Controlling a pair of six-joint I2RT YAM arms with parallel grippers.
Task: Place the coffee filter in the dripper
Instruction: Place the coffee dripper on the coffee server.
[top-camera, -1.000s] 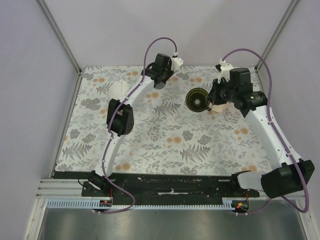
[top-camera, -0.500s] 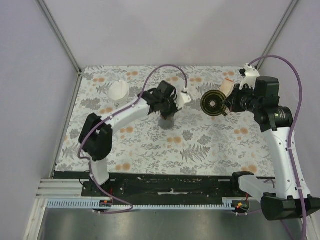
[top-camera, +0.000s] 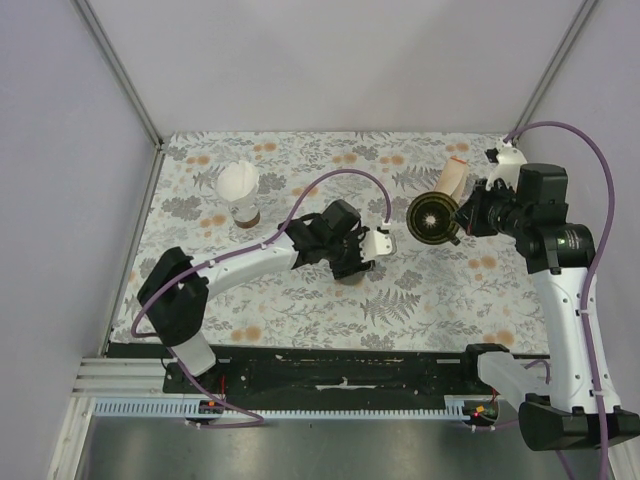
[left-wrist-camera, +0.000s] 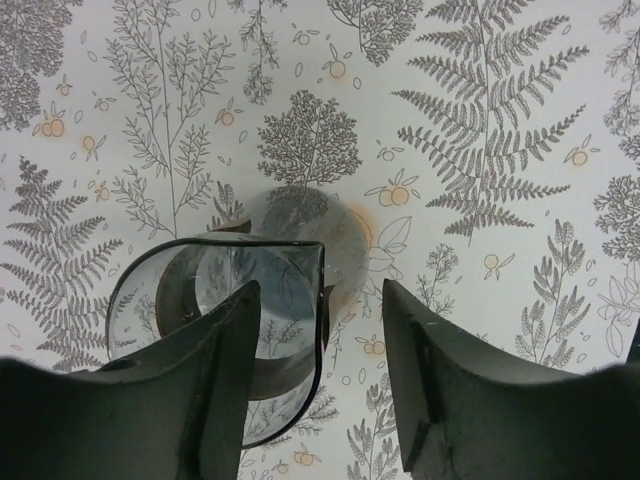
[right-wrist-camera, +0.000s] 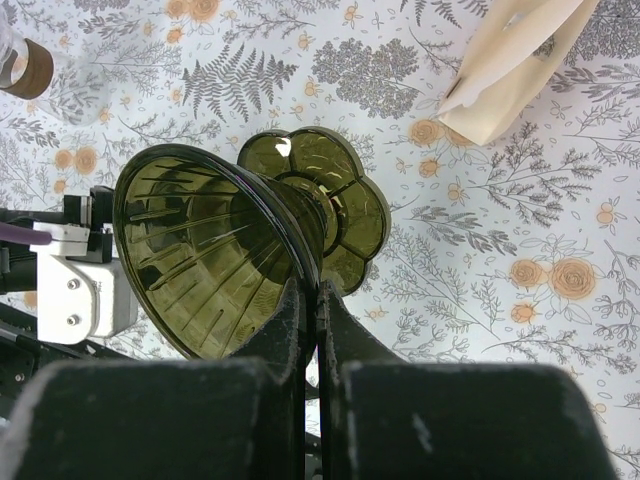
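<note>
Left wrist view: the left gripper (left-wrist-camera: 320, 300) is seen with fingers apart, one over the mouth of the clear glass carafe (left-wrist-camera: 200, 290) and one outside its wall. Farther out, the dripper (right-wrist-camera: 210, 260) is held tilted, its rim clamped by the right gripper (right-wrist-camera: 318, 300). The coffee filter (top-camera: 238, 181) is seated atop the brown-banded jar (top-camera: 247, 212), well apart at far left.

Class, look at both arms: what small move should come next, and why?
Probably lift the left gripper straight up off the clear carafe: its jaws stand open astride the glass rim, and the carafe looks set down on the table, while the right gripper holds the empty dripper by its wall.
</note>
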